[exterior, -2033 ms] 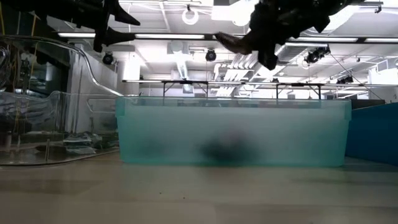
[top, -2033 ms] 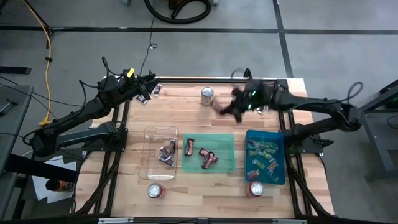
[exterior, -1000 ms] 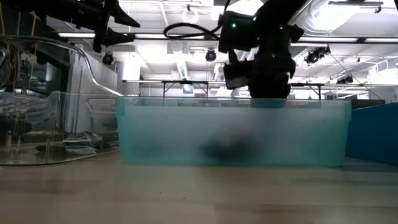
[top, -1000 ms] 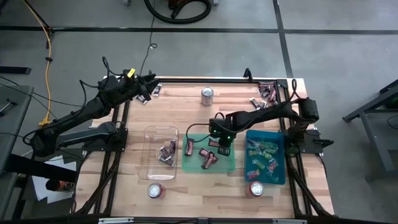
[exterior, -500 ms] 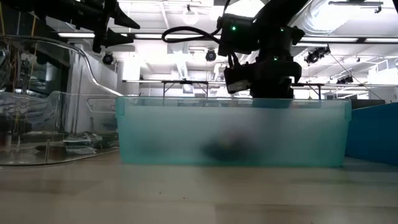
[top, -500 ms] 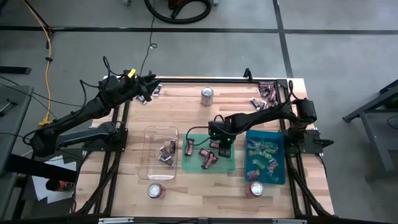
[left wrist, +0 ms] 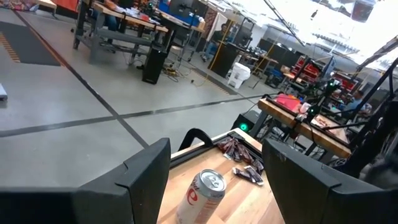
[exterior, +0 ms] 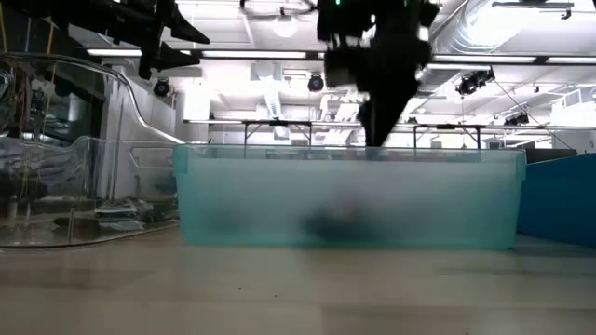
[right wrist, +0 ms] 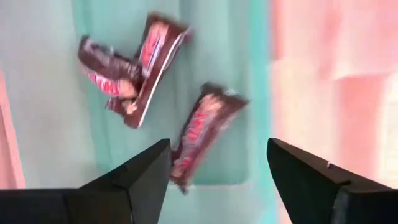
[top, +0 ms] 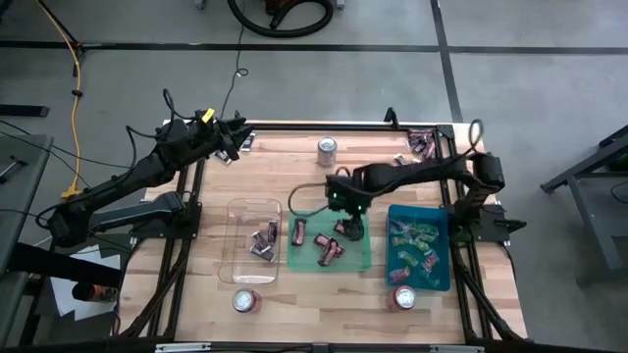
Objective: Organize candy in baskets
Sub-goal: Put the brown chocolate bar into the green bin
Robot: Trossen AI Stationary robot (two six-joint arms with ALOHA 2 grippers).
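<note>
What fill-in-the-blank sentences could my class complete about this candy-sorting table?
1. The right hand hangs open above the ____ basket.
2. The light green and pink candy lies in the ____ basket.
3. The number of drink cans on the table is ____.
4. The left hand waits at the table's far ____ corner.

Missing words: green; teal-blue; three; left

frosted green plastic basket [top: 363, 257], glossy candy [right wrist: 202, 134] wrappers, pale wood table [top: 294, 176].

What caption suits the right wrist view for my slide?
Open right gripper above green basket, a maroon candy bar just below it.
</note>
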